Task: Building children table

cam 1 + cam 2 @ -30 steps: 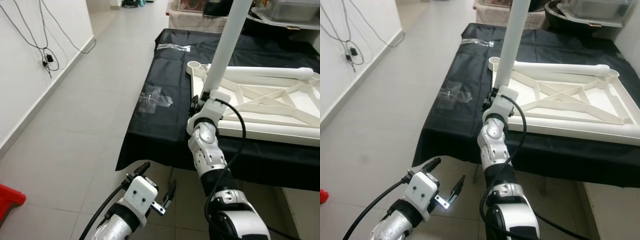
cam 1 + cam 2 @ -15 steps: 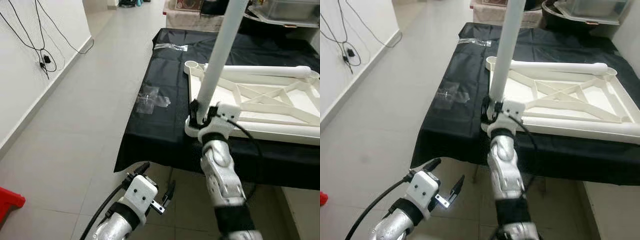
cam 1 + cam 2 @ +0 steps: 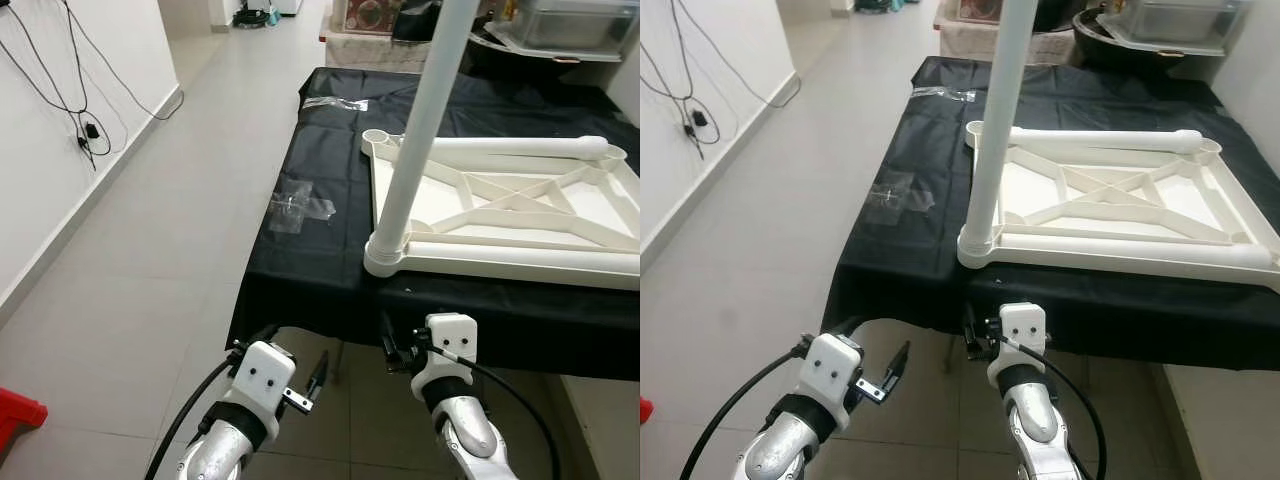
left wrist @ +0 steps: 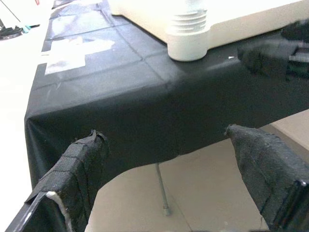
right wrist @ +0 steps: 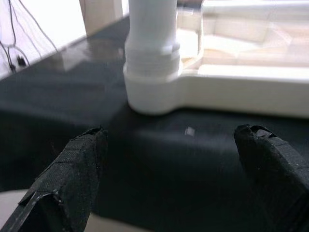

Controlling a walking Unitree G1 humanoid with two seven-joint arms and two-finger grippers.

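A white children's table top [image 3: 520, 215] lies upside down on a black-covered table [image 3: 320, 250]. One white leg [image 3: 420, 130] stands upright in its near-left corner socket [image 5: 152, 92]. A second white leg [image 3: 510, 147] lies along the far side of the top. My right gripper [image 3: 398, 345] hangs open below the table's front edge, just in front of that socket and apart from it. My left gripper [image 3: 292, 352] is open too, lower left of it, holding nothing. In the left wrist view the socket [image 4: 188, 38] shows beyond the cloth edge.
Pieces of clear tape are stuck on the black cloth left of the top. Boxes and bins [image 3: 560, 20] stand behind the table. A white wall with hanging cables [image 3: 85, 130] runs on the left, and a red object [image 3: 15, 415] sits on the tiled floor.
My right gripper has let go of the upright leg and dropped below the table's front edge. The leg stays standing in the corner socket. The left gripper has barely moved.
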